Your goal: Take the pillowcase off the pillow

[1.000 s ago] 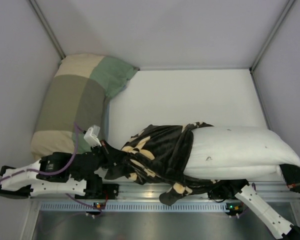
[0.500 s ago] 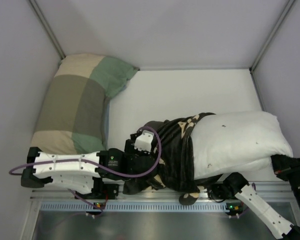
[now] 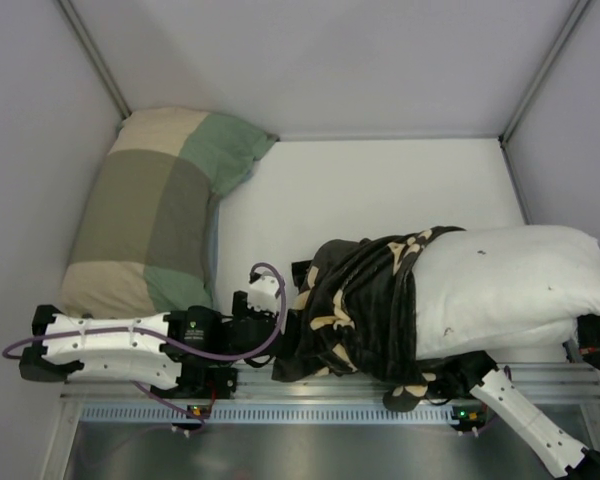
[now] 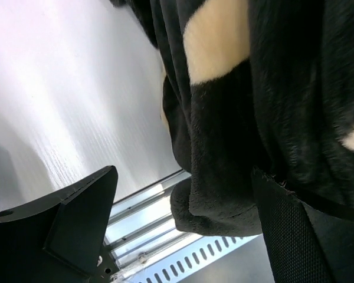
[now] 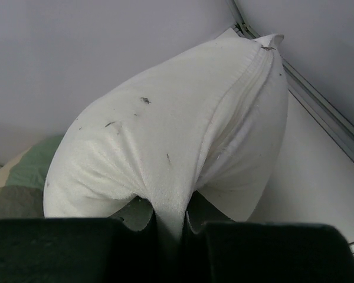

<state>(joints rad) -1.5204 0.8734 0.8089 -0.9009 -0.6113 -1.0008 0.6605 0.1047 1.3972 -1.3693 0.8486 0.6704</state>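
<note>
I'm partway through stripping the pillowcase point(image 3: 365, 305). It is bunched up in dark folds over the left end of the pillow point(image 3: 515, 285), which lies along the near edge of the table point(image 3: 380, 190), and the right part of the pillow is already bare and white. My right gripper point(image 5: 165, 218) is closed on a pinch of the pillow's right end, anchoring it at the near right. My left gripper point(image 3: 292, 330) stands wide open at the left end of the crumpled case. From the wrist view, plush black fabric with a cream motif hangs between my fingers point(image 4: 76, 230), but nothing is clamped, so the case lies loose on the pillow. I judge this to be a re-grip between pulls. The next move, as I see it, is to close the left gripper on a thick fold of the case only, not on the white pillow inside, then draw it leftward while the right holds firm as a counter-pull. The patchwork pillow point(image 3: 150, 210) lies at the far left, so my pull should run along the near edge and not into it. The fabric is soft and slippery-looking, and a shallow bite could slide off.
</note>
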